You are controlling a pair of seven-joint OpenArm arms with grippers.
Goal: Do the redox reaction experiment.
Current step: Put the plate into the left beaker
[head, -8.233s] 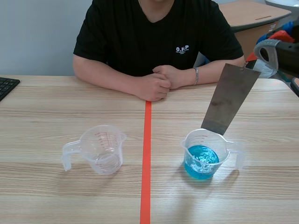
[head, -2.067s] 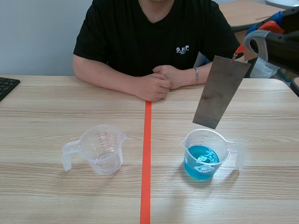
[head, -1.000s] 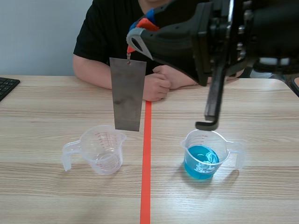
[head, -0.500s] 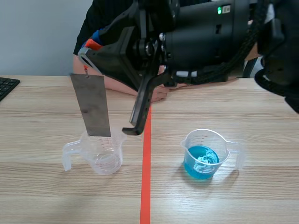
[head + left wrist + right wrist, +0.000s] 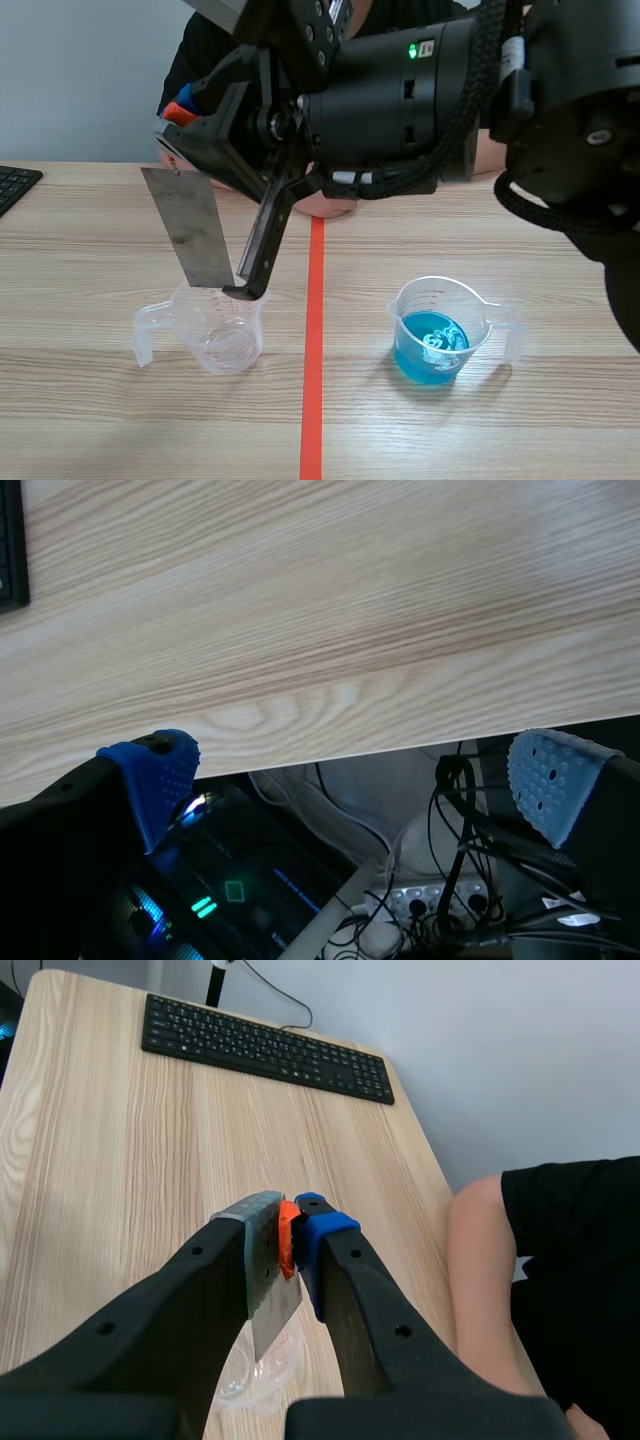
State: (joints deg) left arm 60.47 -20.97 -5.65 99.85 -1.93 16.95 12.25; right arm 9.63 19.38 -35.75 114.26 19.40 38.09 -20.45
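My right arm reaches across from the right, and its gripper (image 5: 176,150) is shut on a small orange tab (image 5: 287,1232) at the top of a grey metal sheet (image 5: 195,232). The sheet hangs tilted, with its lower edge level with the rim of an empty clear measuring cup (image 5: 215,325); I cannot tell whether it dips inside. In the right wrist view the gripper (image 5: 290,1232) holds the sheet (image 5: 270,1295) above that cup (image 5: 255,1380). A second clear cup (image 5: 432,335) holds blue liquid, right of the tape line. My left gripper (image 5: 355,780) is open over the table's edge, holding nothing.
A person in a black shirt (image 5: 570,1250) sits across the table, mostly hidden by my arm in the scene view. A black keyboard (image 5: 265,1050) lies at the far left of the table (image 5: 80,230). Cables and electronics (image 5: 400,910) show below the table's edge.
My right arm has carried the sheet further left and a little down; its lower edge has come from just above the cup of blue liquid to the empty cup's rim.
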